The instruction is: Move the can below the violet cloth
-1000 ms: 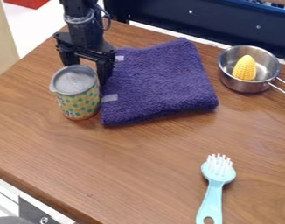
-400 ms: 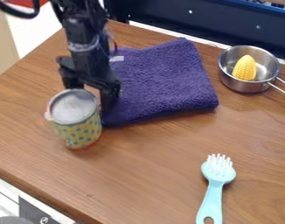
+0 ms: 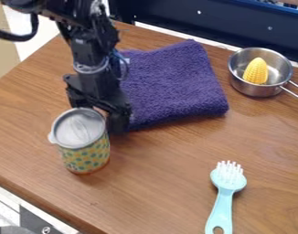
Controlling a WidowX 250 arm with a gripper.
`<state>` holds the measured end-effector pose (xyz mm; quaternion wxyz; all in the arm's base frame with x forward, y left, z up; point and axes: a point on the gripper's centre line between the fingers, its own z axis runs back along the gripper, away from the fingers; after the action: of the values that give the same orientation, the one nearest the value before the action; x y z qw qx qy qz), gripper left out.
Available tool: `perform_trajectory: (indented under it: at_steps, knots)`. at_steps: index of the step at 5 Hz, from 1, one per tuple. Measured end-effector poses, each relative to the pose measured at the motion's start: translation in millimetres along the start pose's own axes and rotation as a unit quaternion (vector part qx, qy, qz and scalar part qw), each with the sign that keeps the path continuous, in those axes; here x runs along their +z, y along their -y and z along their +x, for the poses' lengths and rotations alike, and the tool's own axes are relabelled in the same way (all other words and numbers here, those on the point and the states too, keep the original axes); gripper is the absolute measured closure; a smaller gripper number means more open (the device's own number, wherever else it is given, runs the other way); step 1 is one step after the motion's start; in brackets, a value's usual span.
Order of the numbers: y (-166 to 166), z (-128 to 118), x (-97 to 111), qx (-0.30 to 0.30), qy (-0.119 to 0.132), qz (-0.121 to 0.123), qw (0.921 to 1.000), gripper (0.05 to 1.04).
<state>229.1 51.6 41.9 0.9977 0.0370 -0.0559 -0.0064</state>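
Note:
The gripper (image 3: 98, 114) is at the left of the table, directly behind the can (image 3: 85, 155). One finger is at the can's back left, partly hidden by its lid, and the other is along its right side; the gripper is shut on the can. Upright, with a grey lid and a yellow-green dotted side, the can is to the lower left of the violet cloth (image 3: 176, 87). The folded cloth lies flat, its left edge partly covered by the arm.
A metal pot (image 3: 256, 91) holding a yellow corn cob (image 3: 256, 71) stands at the upper right, handle pointing right. A light blue brush (image 3: 225, 196) lies at the lower right. The wooden table's (image 3: 35, 155) front edge runs along the lower left.
The gripper and the can have moved together toward the front of the table, away from the cloth's left side. Cloth, pot and brush have stayed put.

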Motion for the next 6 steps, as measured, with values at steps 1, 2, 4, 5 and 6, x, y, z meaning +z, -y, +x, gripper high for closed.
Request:
perform_trajectory:
  at_steps: [1,2,4,5,6]
  knots:
    - [9.9,-9.0,1.4,-0.012,0.003,0.0,0.9999,0.084]
    - [13.2,-9.5,2.5,-0.015,0.002,-0.003,0.9999,0.084]
    - [20.6,8.9,10.2,-0.018,0.007,0.0,0.9998,0.084]
    - [34.7,25.9,18.1,-0.055,0.032,0.013,0.9979,0.084]
    - [65.9,37.7,16.5,-0.094,0.036,0.022,0.9946,0.084]
